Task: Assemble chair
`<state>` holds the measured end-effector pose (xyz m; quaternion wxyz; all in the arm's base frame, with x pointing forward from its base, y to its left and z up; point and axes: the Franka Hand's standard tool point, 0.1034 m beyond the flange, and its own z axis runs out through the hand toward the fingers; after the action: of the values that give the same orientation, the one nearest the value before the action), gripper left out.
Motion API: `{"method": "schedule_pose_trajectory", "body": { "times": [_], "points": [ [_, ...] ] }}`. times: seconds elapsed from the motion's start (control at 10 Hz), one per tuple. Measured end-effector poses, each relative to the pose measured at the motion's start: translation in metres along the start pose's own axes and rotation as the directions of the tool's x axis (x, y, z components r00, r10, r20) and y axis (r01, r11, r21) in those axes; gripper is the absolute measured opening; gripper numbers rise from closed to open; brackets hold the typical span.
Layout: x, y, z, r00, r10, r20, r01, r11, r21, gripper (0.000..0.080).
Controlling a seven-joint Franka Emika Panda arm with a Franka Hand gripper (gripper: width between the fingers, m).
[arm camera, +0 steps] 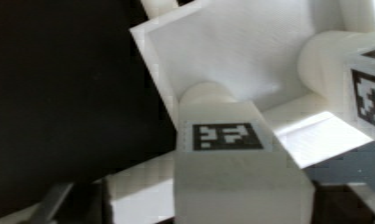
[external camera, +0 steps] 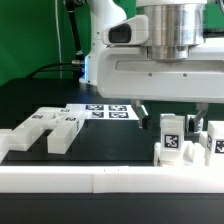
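Observation:
My gripper (external camera: 170, 110) hangs low at the exterior view's right, with its dark fingers (external camera: 140, 108) spread on either side of the top of a small upright white chair post (external camera: 170, 140) that carries a tag. In the wrist view the same post (arm camera: 228, 140) runs up from between the jaws. A gap shows beside one finger (arm camera: 59, 205), so the gripper is open around the post. A flat white slab (arm camera: 210, 55) lies beyond the post. A second tagged piece (arm camera: 353, 80) stands beside it, also in the exterior view (external camera: 214, 140). Notched blocks (external camera: 48, 128) lie at the exterior view's left.
The long low white border rail (external camera: 100, 182) runs across the front, just before the posts. The marker board (external camera: 108, 110) lies flat in the middle behind the blocks. The arm's large white hand fills the upper right of the exterior view.

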<state>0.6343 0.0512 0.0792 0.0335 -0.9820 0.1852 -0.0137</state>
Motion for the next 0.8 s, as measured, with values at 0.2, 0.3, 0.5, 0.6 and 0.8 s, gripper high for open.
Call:
{"method": "schedule_pose_trajectory", "body": {
  "times": [0.2, 0.3, 0.5, 0.6, 0.8],
  "points": [
    [0.0000, 0.0003, 0.0003, 1.000, 0.027, 0.001, -0.027, 1.000, 0.000, 0.0423],
    [-0.0001, 0.0004, 0.0005, 0.999, 0.047, 0.001, -0.047, 0.999, 0.000, 0.0289],
    [-0.0003, 0.0003, 0.0009, 0.993, 0.114, 0.002, -0.114, 0.993, 0.001, 0.0290],
    [-0.0003, 0.0003, 0.0010, 0.980, 0.199, 0.002, -0.199, 0.980, 0.000, 0.0290],
    [-0.0006, 0.0003, 0.0013, 0.939, 0.344, 0.003, -0.344, 0.939, 0.001, 0.0290]
  ]
}}
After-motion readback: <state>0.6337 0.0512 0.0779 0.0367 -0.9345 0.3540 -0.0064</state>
